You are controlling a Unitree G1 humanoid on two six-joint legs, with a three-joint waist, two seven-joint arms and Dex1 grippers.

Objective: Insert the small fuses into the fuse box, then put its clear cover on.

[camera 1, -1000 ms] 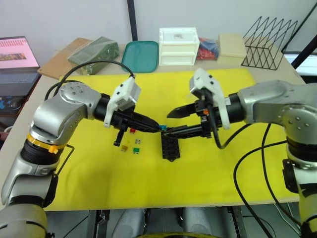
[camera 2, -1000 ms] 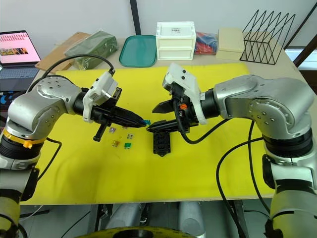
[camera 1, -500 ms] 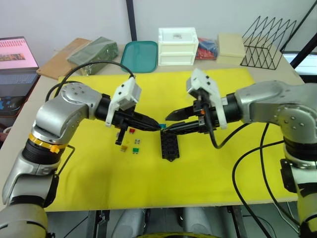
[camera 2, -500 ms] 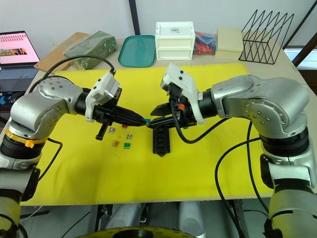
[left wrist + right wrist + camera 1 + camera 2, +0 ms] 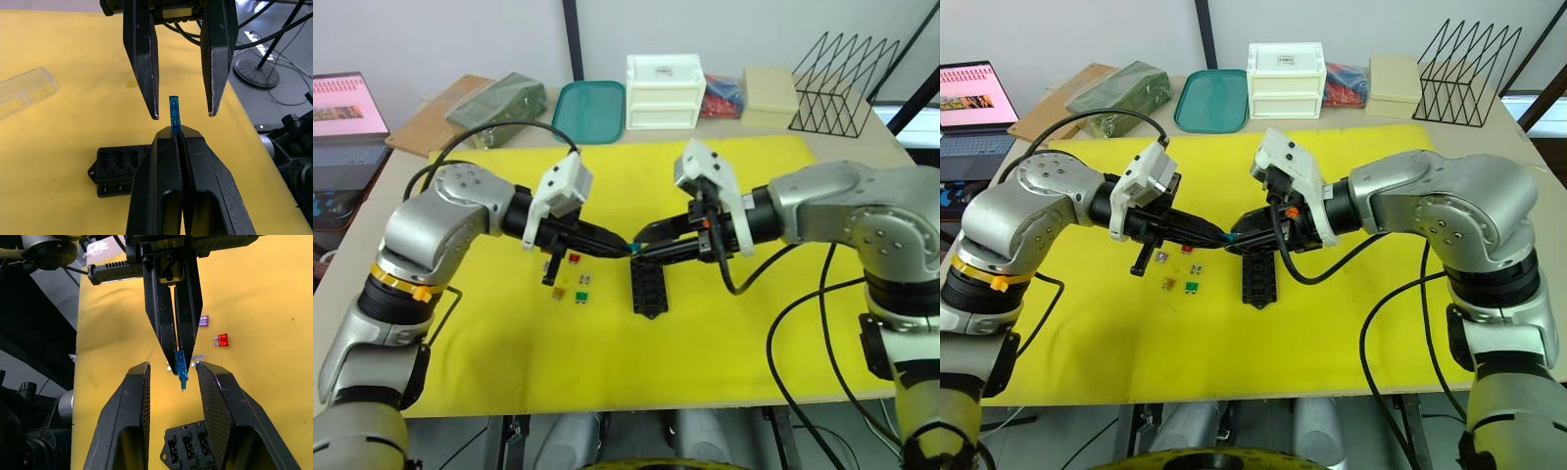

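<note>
Yellow mat [image 5: 724, 372] over the counter, black fuse box [image 5: 648, 290] just below both hands, slots facing up, empty as far as visible. Left hand [image 5: 175, 131] clenched on a blue fuse [image 5: 174, 113], plastic end poking out past the fingertips. Right hand [image 5: 174, 374] part open, fingers either side of that fuse, not touching it. Red fuse [image 5: 222, 340] and other loose fuses [image 5: 579, 288] on the mat under the left hand. Clear cover [image 5: 25, 90] on the mat, well apart.
</note>
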